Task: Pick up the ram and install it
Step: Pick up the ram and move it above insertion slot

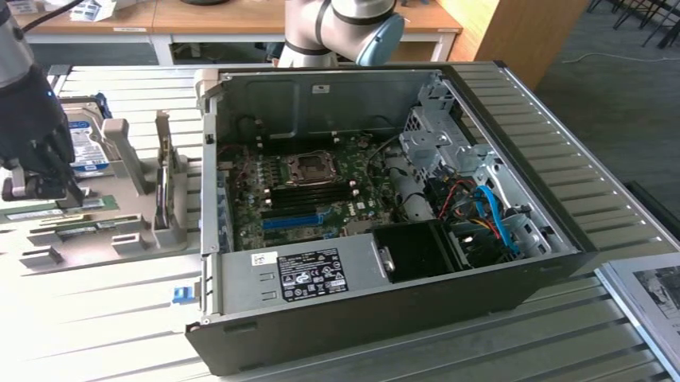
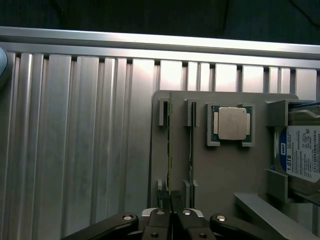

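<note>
Gripper (image 2: 171, 201) pinched on the ram (image 2: 169, 145) above a grey holder (image 2: 225, 175)
The dark fingers meet partway along the ram, which is held on edge above the holder's slots; a second stick (image 2: 190, 145) stands on edge just beside it, parallel; past that stick a square silver processor (image 2: 231, 123) sits in its bracket; a hard drive (image 2: 304, 160) with a blue-and-white label lies at the holder's edge; the holder rests on a ribbed metal table (image 2: 75, 140).

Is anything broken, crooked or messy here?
Nothing stands out. The ram is held straight on its edge above the gray holder, with the gripper shut partway along it. The computer case lies open, and nothing looks spilled or damaged.
</note>
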You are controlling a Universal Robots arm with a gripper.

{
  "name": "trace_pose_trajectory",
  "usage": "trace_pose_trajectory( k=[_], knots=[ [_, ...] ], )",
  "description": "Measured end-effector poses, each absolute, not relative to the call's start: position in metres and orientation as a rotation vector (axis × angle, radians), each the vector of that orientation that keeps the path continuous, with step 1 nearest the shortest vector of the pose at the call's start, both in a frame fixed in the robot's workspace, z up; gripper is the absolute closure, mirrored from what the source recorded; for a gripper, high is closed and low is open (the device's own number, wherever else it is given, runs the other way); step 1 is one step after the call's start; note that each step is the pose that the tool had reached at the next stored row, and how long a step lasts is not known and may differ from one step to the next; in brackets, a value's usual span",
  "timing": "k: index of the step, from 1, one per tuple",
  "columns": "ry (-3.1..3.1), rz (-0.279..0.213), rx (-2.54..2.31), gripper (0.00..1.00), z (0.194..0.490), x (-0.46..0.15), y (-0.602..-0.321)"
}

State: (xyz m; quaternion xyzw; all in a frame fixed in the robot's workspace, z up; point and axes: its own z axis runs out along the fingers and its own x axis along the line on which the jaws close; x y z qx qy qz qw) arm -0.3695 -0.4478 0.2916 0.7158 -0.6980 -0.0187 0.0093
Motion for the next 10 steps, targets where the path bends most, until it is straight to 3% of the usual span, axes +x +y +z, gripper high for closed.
trace_pose_trajectory(
  k=[10],
  knots=[
    [-2.180,-0.059,2.236,0.88,0.309,-0.369,-0.448]
  ],
)
